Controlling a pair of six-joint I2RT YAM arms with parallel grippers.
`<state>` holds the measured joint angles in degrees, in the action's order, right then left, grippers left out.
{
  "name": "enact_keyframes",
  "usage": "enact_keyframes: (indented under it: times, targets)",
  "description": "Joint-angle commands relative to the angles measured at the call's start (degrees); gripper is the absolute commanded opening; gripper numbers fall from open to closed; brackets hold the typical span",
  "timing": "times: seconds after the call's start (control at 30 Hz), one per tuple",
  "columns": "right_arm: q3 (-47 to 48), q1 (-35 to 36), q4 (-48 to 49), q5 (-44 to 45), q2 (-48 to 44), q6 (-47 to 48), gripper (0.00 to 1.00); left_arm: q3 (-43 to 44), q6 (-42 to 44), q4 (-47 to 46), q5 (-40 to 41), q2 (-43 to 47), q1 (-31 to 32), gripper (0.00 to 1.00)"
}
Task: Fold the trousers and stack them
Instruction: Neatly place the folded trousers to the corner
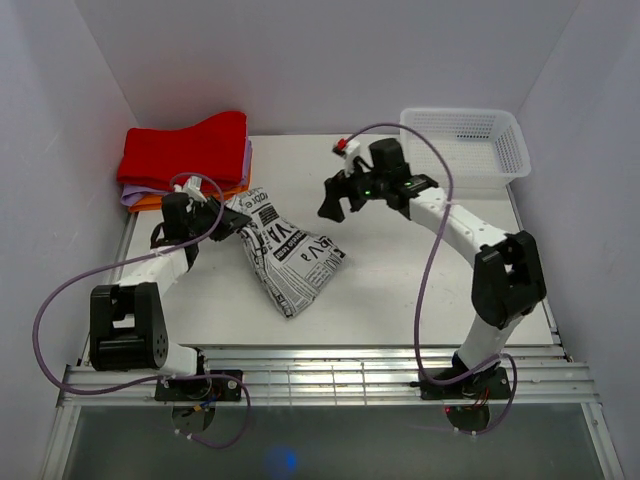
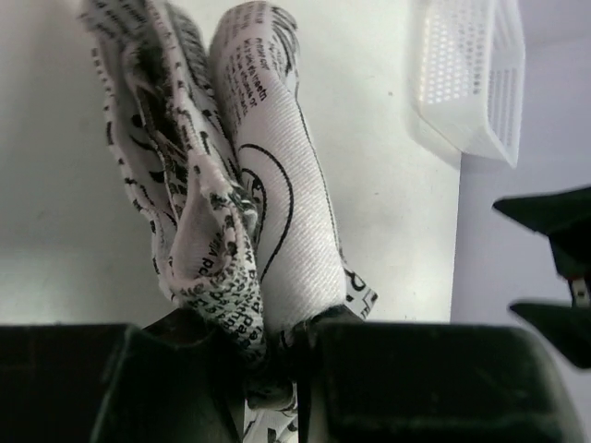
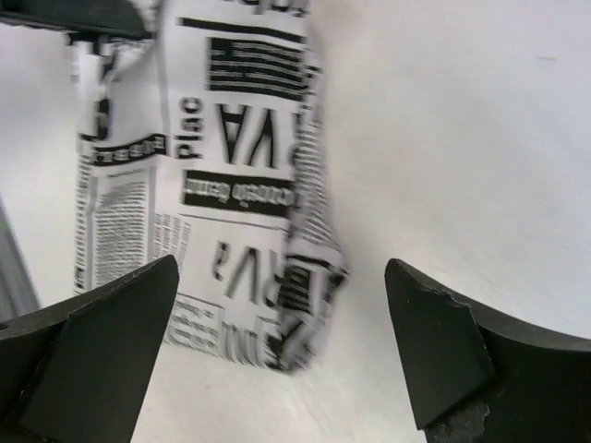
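The trousers [image 1: 288, 255], white with black newspaper print, lie folded on the table left of centre, one end lifted. My left gripper [image 1: 228, 222] is shut on that lifted end, near the stack of cloths. In the left wrist view the bunched fabric [image 2: 249, 212] is pinched between the jaws. My right gripper [image 1: 337, 203] is open and empty, held above the table to the right of the trousers. In the right wrist view the trousers [image 3: 222, 185] lie ahead, to the left between the wide-apart fingertips [image 3: 434, 341].
A stack of folded red, purple and orange cloths [image 1: 190, 155] sits at the back left. A white mesh basket [image 1: 468, 140] stands at the back right, also in the left wrist view [image 2: 471, 74]. White walls close in on both sides.
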<state>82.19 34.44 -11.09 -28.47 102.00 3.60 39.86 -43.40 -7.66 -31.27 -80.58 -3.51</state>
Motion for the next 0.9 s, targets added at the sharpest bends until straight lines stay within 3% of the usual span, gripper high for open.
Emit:
enact_keyframes:
  times: [0.0,0.23,0.5,0.87]
  targets:
    - [-5.2,-7.0,-3.3,-2.4,-5.3,4.0,0.98,7.6,6.0,-10.0,-3.4,-0.5,4.4,0.00]
    - [-12.5,-15.6,-3.4,0.3,-14.1,4.5,0.94,23.3,12.3,-14.0,-1.4,-10.3,10.8,0.00]
    - [-16.0,-16.0,-3.4,1.7,-16.7,4.8,0.92,41.2,8.7,-21.0,2.0,-21.2,10.8,0.00]
    - [-15.5,-16.0,-4.4,1.7,-15.4,5.3,0.91,55.0,10.4,-23.9,5.1,-28.6,6.4,0.00]
